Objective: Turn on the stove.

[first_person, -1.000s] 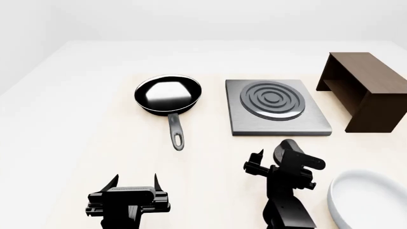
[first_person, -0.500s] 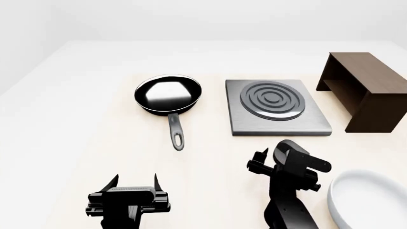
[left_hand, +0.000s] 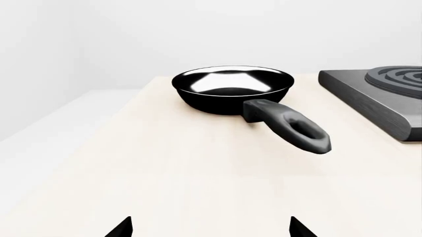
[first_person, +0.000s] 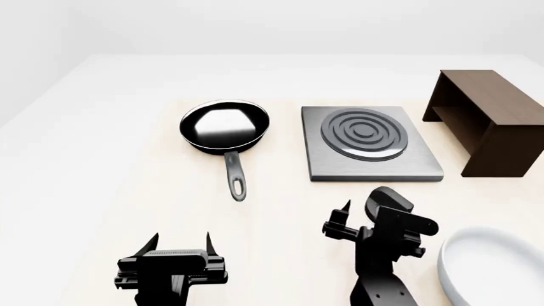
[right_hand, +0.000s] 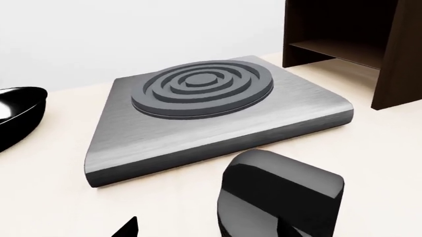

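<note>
In the left wrist view, a glossy black frying pan (left_hand: pixel 232 88) with a looped handle is seen on the pale, matte wooden counter (left_hand: pixel 165 168). A corner of the stove (left_hand: pixel 379 96) is shown just beside it, apart from the pan. Only two dark tips of the left gripper's fingers (left_hand: pixel 120 228) are caught at the frame edge, set wide apart with nothing between them.

In the head view, the stove (first_person: pixel 371 143) is placed mid-counter, between the frying pan (first_person: pixel 225 127) and a dark brown wooden box (first_person: pixel 488 118). The left gripper (first_person: pixel 181 245) is held low and well apart from everything, its fingers spread wide and empty. The right gripper (first_person: pixel 343 223) is poised near the stove's front edge without touching it; its finger spacing cannot be told here. A smooth white bowl (first_person: pixel 488 268) is partly shown beside the right arm.

In the right wrist view, the stove (right_hand: pixel 211 118) is rendered as a flat square slab of brushed grey metal with rounded corners, topped by dark raised concentric rings. A glossy black rounded block (right_hand: pixel 280 197) stands in front of it, possibly the knob, though that cannot be confirmed. Nothing is judged to be switched yet: the approach appears under way, while reaching and turning the control is left.
</note>
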Controlling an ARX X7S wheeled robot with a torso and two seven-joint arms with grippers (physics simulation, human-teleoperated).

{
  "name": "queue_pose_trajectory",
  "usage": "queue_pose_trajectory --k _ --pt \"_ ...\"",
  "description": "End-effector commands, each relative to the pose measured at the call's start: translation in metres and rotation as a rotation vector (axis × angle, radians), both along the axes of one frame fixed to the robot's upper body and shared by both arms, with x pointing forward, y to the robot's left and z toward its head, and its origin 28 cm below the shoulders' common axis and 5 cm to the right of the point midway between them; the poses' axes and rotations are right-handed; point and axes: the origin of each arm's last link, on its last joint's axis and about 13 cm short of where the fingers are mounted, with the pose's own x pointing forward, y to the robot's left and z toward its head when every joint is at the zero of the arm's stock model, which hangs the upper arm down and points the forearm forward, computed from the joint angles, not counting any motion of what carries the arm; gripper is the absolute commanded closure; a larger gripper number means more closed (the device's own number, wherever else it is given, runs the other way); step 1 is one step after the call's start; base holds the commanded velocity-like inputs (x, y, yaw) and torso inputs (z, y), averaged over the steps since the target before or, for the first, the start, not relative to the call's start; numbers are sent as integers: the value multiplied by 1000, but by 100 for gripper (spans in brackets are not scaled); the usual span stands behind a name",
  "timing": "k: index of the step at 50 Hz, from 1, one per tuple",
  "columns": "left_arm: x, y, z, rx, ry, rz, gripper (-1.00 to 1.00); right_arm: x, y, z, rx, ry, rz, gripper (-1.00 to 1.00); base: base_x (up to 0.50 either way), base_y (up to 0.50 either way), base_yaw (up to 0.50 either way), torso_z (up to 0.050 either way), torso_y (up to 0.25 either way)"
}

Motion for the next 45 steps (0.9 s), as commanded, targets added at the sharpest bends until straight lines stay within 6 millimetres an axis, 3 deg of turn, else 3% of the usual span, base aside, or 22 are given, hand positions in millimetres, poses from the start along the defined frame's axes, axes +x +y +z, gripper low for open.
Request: queue_pose_trajectory --k 1,9,15,21,27,34,45 --pt "0 0 0 -15 -36 -18 -100 -29 9 8 -18 -49 103 -100 0 0 0 0 0" --pt "0 0 0 -16 -36 -19 -100 -52 10 23 -52 -100 189 -100 0 0 0 0 0" --pt "0 0 0 -15 -36 -21 -100 -85 8 43 -68 -196 273 -100 0 0 0 0 0" --pt "0 0 0 -14 -36 -22 -100 -123 4 69 -48 -310 352 -100 0 0 0 0 0" --pt "0 0 0 -12 -36 -22 -100 -177 -8 98 -53 -491 387 -100 0 0 0 0 0" --pt "1 1 0 -11 -36 -21 -100 -217 -22 97 -63 -584 390 -100 0 0 0 0 0" --pt "1 0 0 -11 -36 -18 -100 -222 -25 93 -69 -596 406 -100 0 0 0 0 0"
